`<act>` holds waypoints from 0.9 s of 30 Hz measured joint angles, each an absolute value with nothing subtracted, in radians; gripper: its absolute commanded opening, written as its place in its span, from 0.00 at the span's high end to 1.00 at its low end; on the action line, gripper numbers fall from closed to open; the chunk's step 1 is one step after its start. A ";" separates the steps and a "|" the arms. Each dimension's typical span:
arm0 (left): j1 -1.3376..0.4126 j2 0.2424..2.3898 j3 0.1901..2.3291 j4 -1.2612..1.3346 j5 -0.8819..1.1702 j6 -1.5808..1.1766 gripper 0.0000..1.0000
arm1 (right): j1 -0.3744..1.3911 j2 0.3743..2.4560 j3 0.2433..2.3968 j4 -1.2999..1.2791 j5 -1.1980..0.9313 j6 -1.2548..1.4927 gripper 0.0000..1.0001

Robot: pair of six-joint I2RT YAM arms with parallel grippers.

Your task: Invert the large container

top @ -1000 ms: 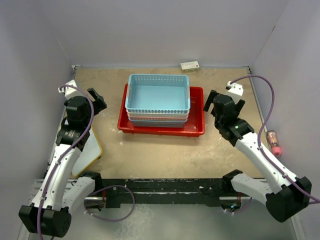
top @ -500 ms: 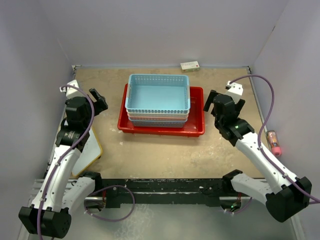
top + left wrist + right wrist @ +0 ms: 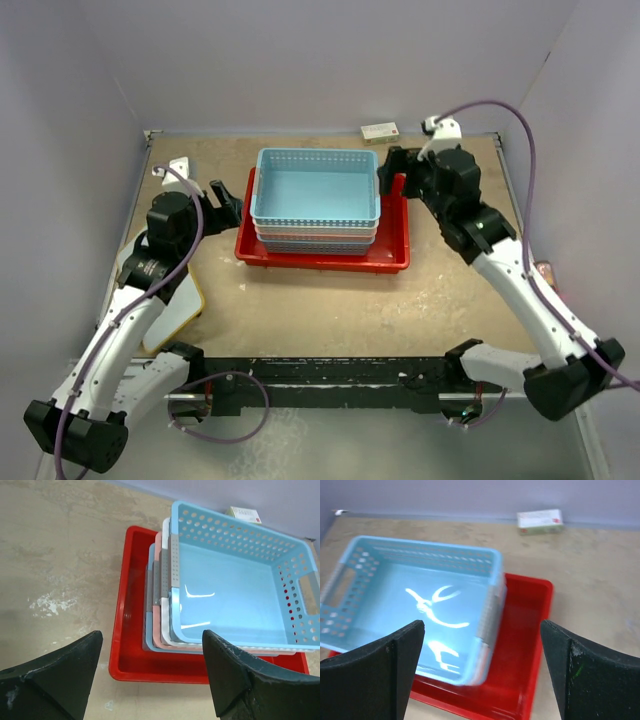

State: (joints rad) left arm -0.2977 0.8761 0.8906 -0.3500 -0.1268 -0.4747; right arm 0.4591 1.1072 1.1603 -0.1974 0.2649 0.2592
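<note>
Top external: tray [image 3: 393,228] is sitting mid-table, carrying stacked baskets [image 3: 318,195]. Left claw [image 3: 228,205] and right claw [image 3: 395,170] are flanking it, both spread, empty. Judged best: lifting baskets out first, then gripping opposite rims.

Bright, even overhead light, faint shadows on the sandy tan tabletop [image 3: 330,310]. White glare curls inside the top light-blue perforated plastic basket [image 3: 415,595]. Right wrist view runs soft, the big shallow red plastic tray [image 3: 520,645] smeared; left wrist crisp.

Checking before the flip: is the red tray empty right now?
No, a stack of perforated baskets sits inside the red tray, filling most of it.
</note>
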 measured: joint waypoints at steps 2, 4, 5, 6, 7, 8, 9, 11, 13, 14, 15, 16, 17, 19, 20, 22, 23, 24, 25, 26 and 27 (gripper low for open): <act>-0.298 0.871 0.911 -0.354 -0.146 -0.474 0.22 | 0.480 1.194 1.268 -0.216 0.205 0.254 0.00; -0.298 0.869 0.926 -0.358 -0.172 -0.475 0.22 | 0.521 1.258 1.324 -0.222 0.155 0.226 0.00; -0.298 0.870 0.933 -0.363 -0.193 -0.477 0.22 | 0.542 1.273 1.327 -0.226 0.130 0.208 0.00; -0.298 0.871 0.938 -0.370 -0.214 -0.478 0.22 | 0.567 1.287 1.327 -0.238 0.092 0.183 0.00; -0.298 0.874 0.946 -0.384 -0.237 -0.479 0.21 | 0.585 1.298 1.324 -0.251 0.052 0.157 0.00; -0.298 0.878 0.953 -0.394 -0.260 -0.479 0.21 | 0.599 1.308 1.324 -0.264 0.004 0.131 0.02; -0.298 0.884 0.961 -0.405 -0.279 -0.480 0.21 | 0.611 1.317 1.324 -0.275 -0.049 0.107 0.02; -0.298 0.897 0.971 -0.419 -0.305 -0.487 0.21 | 0.616 1.332 1.324 -0.290 -0.133 0.064 0.03; -0.298 0.910 0.977 -0.426 -0.320 -0.498 0.21 | 0.616 1.352 1.324 -0.297 -0.207 0.022 0.04; -0.298 0.917 0.978 -0.427 -0.323 -0.505 0.21 | 0.615 1.364 1.324 -0.297 -0.235 0.004 0.04; -0.298 0.923 0.978 -0.427 -0.323 -0.511 0.21 | 0.615 1.379 1.324 -0.297 -0.259 -0.014 0.05; -0.298 0.929 0.978 -0.427 -0.322 -0.515 0.21 | 0.615 1.394 1.324 -0.297 -0.279 -0.030 0.07; -0.298 0.935 0.978 -0.426 -0.322 -0.520 0.21 | 0.615 1.408 1.324 -0.297 -0.290 -0.042 0.11; -0.298 0.944 0.978 -0.424 -0.319 -0.529 0.21 | 0.616 1.448 1.326 -0.302 -0.321 -0.072 0.30; -0.298 0.947 0.978 -0.422 -0.318 -0.531 0.21 | 0.616 1.470 1.333 -0.311 -0.336 -0.087 0.35; -0.298 0.950 0.978 -0.421 -0.317 -0.532 0.21 | 0.617 1.516 1.356 -0.331 -0.355 -0.114 0.45; -0.298 0.950 0.978 -0.421 -0.317 -0.532 0.21 | 0.620 1.546 1.373 -0.345 -0.359 -0.128 0.52; -0.298 0.950 0.978 -0.421 -0.317 -0.532 0.21 | 0.622 1.562 1.380 -0.352 -0.359 -0.142 0.57; -0.298 0.949 0.978 -0.420 -0.317 -0.532 0.21 | 0.624 1.578 1.385 -0.358 -0.358 -0.154 0.63; -0.298 0.947 0.978 -0.421 -0.316 -0.532 0.21 | 0.624 1.586 1.386 -0.364 -0.358 -0.162 0.67; -0.298 0.945 0.978 -0.421 -0.315 -0.533 0.21 | 0.626 1.593 1.386 -0.370 -0.358 -0.170 0.68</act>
State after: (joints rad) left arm -0.2977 0.9455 0.9783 -0.4206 -0.3145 -0.5335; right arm 0.6258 1.5929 1.3861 -0.3698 -0.3580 -0.1696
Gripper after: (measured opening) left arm 0.788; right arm 0.399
